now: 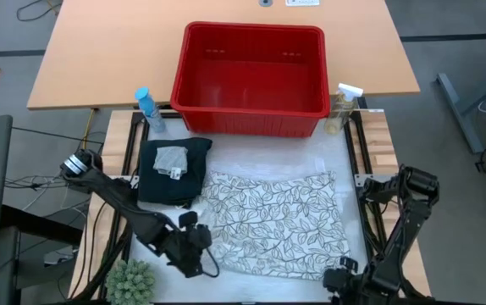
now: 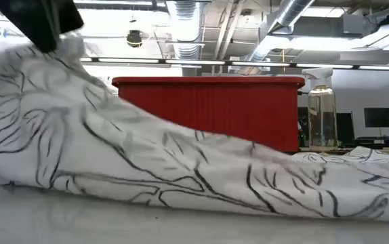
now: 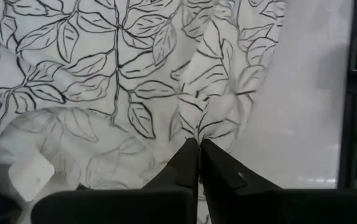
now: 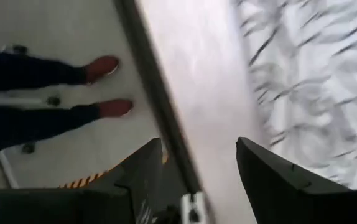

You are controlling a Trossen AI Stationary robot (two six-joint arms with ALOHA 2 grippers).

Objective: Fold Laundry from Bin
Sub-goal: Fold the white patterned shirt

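1. At the table's near-left corner a small spiky green plant point(image 1: 130, 282) is seen, just beside the left arm.
2. The left gripper point(image 1: 194, 247) is placed at the near-left edge of the white cloth with grey leaf print point(image 1: 273, 224). In the left wrist view its two dark fingers point(image 3: 188, 163) are pressed together, and a fold of the leaf-print cloth point(image 3: 104, 81) is pinched at their tips.
3. In the low view the leaf-print cloth point(image 2: 147, 166) is lifted at the picture's left side under a dark gripper point(image 2: 42, 24) and slopes down to the table towards the right.
4. A blue-capped blue bottle point(image 1: 149, 109) is stood at the far-left part of the work surface, just beside the bin's left corner.
5. Dark navy-black folded trousers point(image 1: 175, 174) are laid left of the leaf-print cloth, touching its edge, and a small plain grey cloth point(image 1: 171, 158) is laid folded on top of them.
6. The large red rectangular plastic bin point(image 1: 251, 78) is set at the far side of the table; no laundry can be made out inside it.
7. A white-headed clear spray bottle point(image 1: 341, 106) is stood by the bin's right corner.
8. The right gripper point(image 1: 345, 280) is held at the table's near-right edge, clear of the cloth. In the right wrist view its fingers point(image 4: 278, 177) are spread apart with nothing between them.
9. Beyond the table edge in that view, a person's dark trouser legs and red-brown shoes point(image 4: 104, 87) are seen on the floor.
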